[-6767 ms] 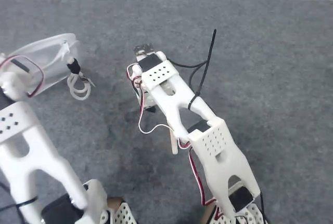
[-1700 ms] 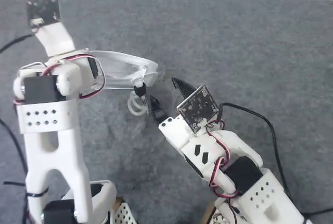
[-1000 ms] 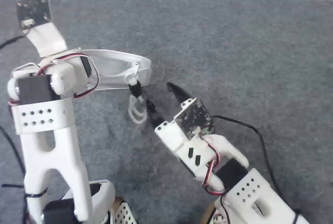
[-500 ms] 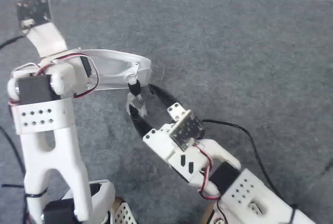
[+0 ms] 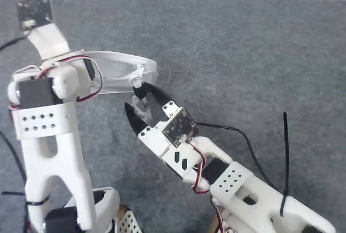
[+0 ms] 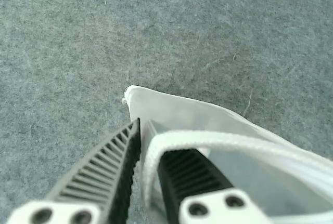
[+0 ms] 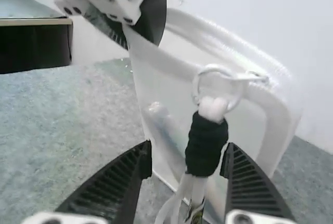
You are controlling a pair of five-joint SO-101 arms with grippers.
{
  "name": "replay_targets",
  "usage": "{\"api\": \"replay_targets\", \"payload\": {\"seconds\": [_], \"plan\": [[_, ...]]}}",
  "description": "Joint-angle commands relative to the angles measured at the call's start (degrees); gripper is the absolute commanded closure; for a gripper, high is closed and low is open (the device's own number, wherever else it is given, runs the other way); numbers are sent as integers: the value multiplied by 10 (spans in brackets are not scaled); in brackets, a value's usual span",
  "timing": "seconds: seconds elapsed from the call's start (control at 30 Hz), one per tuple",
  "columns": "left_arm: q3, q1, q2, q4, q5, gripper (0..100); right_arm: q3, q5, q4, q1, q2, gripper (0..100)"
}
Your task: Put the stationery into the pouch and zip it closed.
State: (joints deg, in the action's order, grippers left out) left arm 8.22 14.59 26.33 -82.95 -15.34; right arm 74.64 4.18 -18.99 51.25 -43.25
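The clear pouch [image 5: 116, 73] hangs off the table with its zip edge up, and my left gripper [image 6: 148, 136] is shut on its end seam. A pen-like item [image 7: 162, 126] shows through the pouch wall. From the slider ring dangles the zip pull [image 7: 206, 142], a black-wrapped white cord. My right gripper [image 7: 187, 154] stands open with one finger on each side of that pull, apart from it. From above, the right gripper [image 5: 142, 102] sits just below the pouch's right end, around the zip pull [image 5: 139, 93].
Grey carpet [image 5: 254, 54] covers the table, with free room to the right and behind. The left arm's white body [image 5: 46, 130] stands tall at the left. The left gripper [image 7: 138, 11] shows close behind the pouch in the right wrist view.
My right gripper has moved left and forward over the last second, from beside the cord to straddling the zip pull. The left arm and the pouch have stayed put.
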Motion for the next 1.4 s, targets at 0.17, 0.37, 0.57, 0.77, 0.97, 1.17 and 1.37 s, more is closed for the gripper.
{"api": "replay_targets", "payload": {"seconds": [0.17,0.37,0.57,0.77,0.97,1.17,1.37], "plan": [[-5,0,22,25,4,987,-44,7,-44,-20,0,790],[-5,0,22,25,4,987,-45,7,-44,-22,0,897],[-4,0,22,25,4,987,-47,7,-44,-22,0,916],[-2,0,22,25,4,987,-47,7,-44,-22,0,886],[7,0,26,33,4,987,-56,-41,-41,-22,1,885],[7,0,26,33,4,987,-67,-59,-40,-34,1,885],[7,0,26,33,4,987,-67,-60,-41,-36,1,885]]}}
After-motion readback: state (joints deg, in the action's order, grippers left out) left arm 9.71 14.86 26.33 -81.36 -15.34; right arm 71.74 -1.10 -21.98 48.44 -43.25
